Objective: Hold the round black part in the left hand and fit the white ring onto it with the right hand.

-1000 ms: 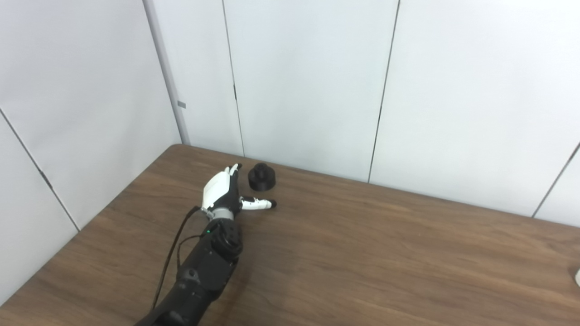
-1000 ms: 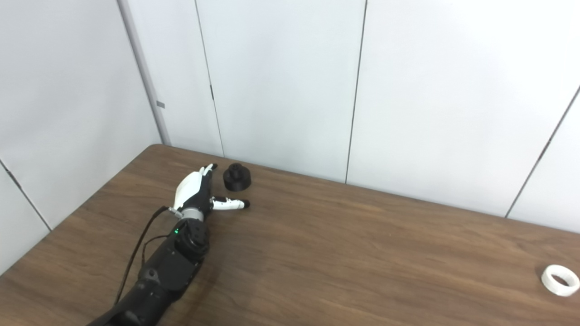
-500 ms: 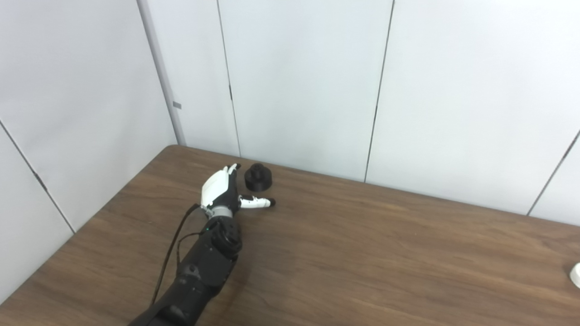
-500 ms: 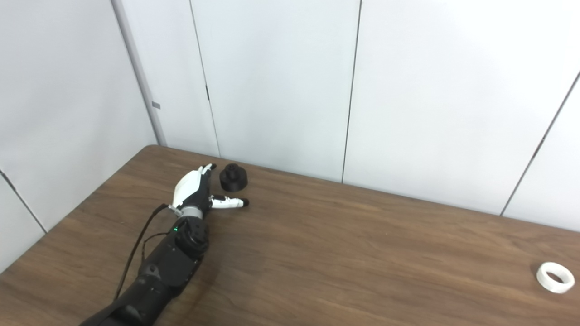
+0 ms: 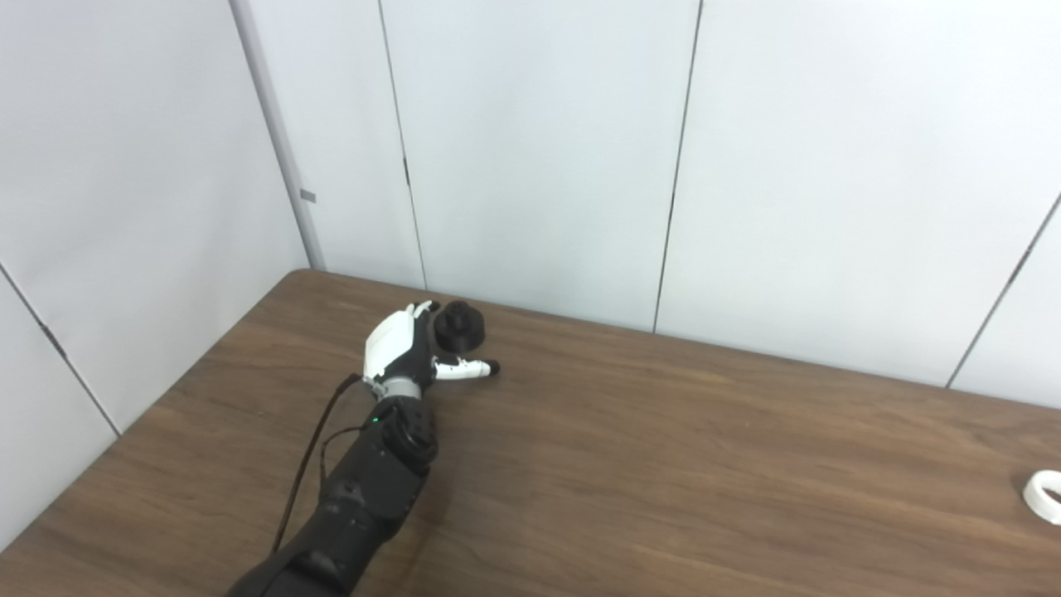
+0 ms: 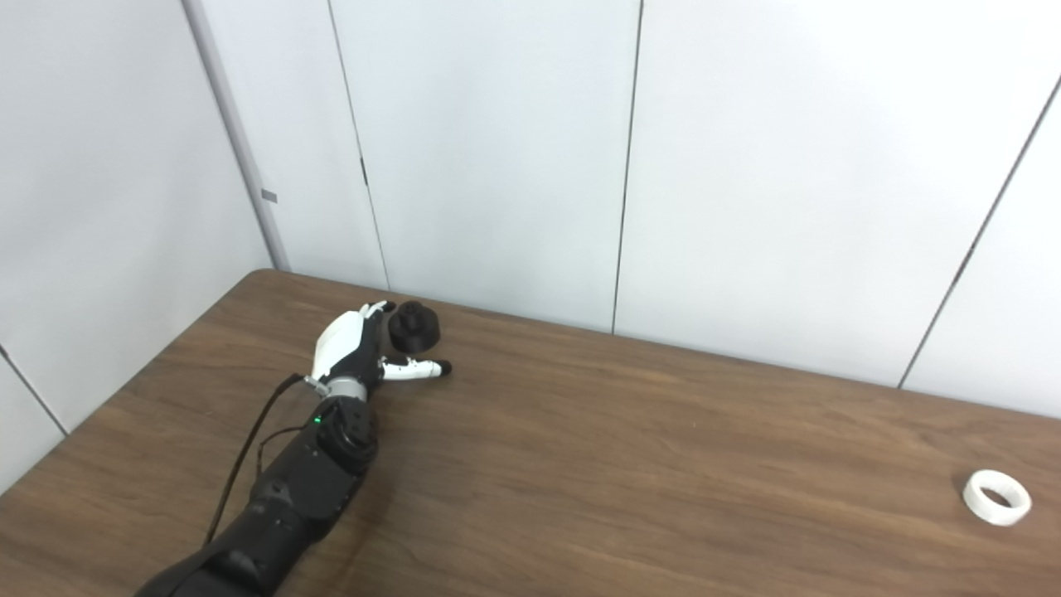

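Because the grasp has not closed, the left hand (image 5: 402,352) lies with fingers (image 5: 419,309) spread, the round black part (image 5: 460,325) just beside them on the counter (image 5: 663,464), while the white ring (image 6: 996,497) sits well apart.

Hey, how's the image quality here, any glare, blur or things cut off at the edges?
Left eye view: even, soft light, no glare; the ring is cut by the right edge. Right eye view: ring whole and sharp; the black part shows little detail beside the left hand; the table shows only faint shadows.

No readable text, labels or numbers appear anywhere.
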Controlling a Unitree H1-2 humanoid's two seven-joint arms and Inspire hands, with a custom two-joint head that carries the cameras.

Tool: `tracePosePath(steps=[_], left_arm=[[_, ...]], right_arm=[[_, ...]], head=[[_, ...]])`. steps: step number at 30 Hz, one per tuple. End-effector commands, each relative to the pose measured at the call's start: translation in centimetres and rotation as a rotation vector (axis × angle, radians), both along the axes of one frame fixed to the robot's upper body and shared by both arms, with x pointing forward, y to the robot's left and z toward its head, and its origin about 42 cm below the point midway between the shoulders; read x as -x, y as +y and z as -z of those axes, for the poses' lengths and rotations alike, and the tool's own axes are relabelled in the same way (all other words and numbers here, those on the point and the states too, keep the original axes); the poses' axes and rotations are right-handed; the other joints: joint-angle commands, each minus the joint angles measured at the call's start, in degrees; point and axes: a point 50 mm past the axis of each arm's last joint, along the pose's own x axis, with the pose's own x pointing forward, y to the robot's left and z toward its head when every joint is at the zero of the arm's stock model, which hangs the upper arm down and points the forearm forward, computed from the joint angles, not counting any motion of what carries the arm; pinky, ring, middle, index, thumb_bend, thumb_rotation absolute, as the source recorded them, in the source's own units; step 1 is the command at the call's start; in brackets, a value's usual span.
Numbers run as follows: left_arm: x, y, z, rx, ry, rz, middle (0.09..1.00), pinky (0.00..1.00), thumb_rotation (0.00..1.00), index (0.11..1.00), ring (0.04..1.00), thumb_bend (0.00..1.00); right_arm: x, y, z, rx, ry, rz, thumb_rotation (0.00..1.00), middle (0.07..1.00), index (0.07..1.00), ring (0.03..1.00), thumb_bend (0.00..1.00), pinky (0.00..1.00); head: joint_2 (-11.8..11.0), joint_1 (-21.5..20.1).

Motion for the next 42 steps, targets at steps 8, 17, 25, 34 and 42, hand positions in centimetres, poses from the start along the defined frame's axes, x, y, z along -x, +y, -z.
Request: tracePosePath(steps=[8,17,25,34,42], left_arm=[[-1.0,-1.4,0.3,0.047,-0.055,-0.01,0.909,0.95,0.06,0.596,0.928,0.73],[-1.2,-1.8,1.1,0.104,-0.119,-0.047,0.848,0.94,0.05,0.481,0.9,0.52],[-1.6,-2.2,1.0,0.126,-0.131,-0.029,0.85,0.99,0.05,0.48,0.912,0.52],[-1.5,-2.8,0.6,0.068,-0.125,0.103,0.853,0.99,0.05,0.48,0.932,0.52],[-0.8,-4.1,0.3,-0.035,-0.012,0.305,0.859,0.97,0.05,0.481,0.933,0.52]], right_arm=[[1.1,0.1,-1.3,0.024,-0.039,-0.018,0.9,0.939,0.904,0.948,0.82,0.91],[1.7,0.3,-1.4,0.006,-0.038,-0.013,0.88,0.931,0.878,0.957,0.82,0.93],[1.3,0.3,-1.3,0.012,-0.042,-0.021,0.89,0.928,0.885,0.955,0.8,0.93],[0.0,1.1,-1.5,0.0,-0.065,-0.008,0.88,0.932,0.892,0.961,0.79,0.92],[-1.3,1.8,-1.7,0.0,-0.076,0.006,0.89,0.921,0.901,0.945,0.83,0.9]], head=[[0.5,-0.1],[0.5,-1.0],[0.4,-1.3],[1.5,-3.2],[2.4,-5.5]])
